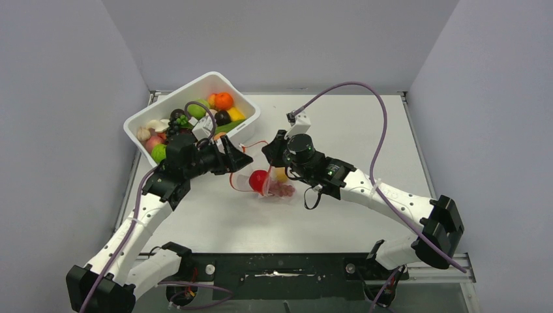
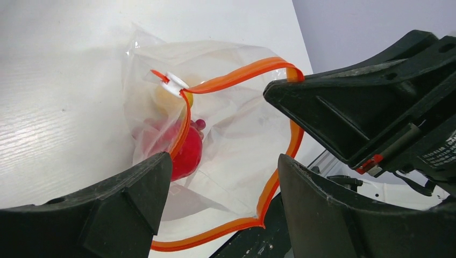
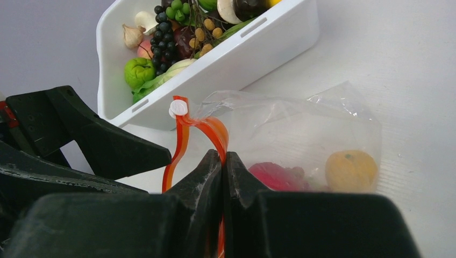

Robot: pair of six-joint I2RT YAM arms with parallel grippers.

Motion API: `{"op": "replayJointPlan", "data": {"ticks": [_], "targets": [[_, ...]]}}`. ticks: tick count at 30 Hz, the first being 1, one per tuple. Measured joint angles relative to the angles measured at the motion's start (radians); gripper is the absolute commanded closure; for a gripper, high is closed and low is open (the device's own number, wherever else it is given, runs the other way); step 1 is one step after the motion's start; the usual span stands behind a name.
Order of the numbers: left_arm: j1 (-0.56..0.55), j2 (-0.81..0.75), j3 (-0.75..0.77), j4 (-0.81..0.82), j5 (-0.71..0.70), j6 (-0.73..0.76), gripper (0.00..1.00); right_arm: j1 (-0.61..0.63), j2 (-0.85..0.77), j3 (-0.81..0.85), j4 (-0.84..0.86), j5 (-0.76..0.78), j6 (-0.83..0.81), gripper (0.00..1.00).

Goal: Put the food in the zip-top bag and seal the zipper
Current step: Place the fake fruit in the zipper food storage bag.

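Left gripper: jaws wide, empty.
Right gripper: pinched shut on thin red-orange zipper.
Bag: small clear crinkly zip-top bag, between the 2 grippers, mouth gaping.
Advice: align zipper lips before pressing.

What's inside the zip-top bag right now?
Through the clear zip-top bag: a red round piece, a yellow-orange round piece and a small pinkish cluster. Crinkled plastic and the right end effector hide the rest.

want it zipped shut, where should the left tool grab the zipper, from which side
Pinch the white slider at the end of the zipper, coming from the left: it stands clear of the strip, which the right tool pinches beside it.
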Motion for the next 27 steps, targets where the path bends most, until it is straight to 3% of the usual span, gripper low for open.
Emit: {"op": "replayJointPlan", "data": {"ticks": [14,20,27], "targets": [[0.000,-0.023,0.129,-0.121,-0.081,0.077,0.27,-0.001,-0.131,-0.096,-0.021,0.024,0.008,1.00],[0.000,-0.029,0.172,-0.181,-0.230,0.148,0.22,0.017,-0.181,-0.115,-0.028,0.031,0.026,1.00],[0.000,-0.004,0.181,-0.212,-0.468,0.238,0.09,0.026,-0.195,-0.118,-0.037,0.031,0.014,1.00]]}}
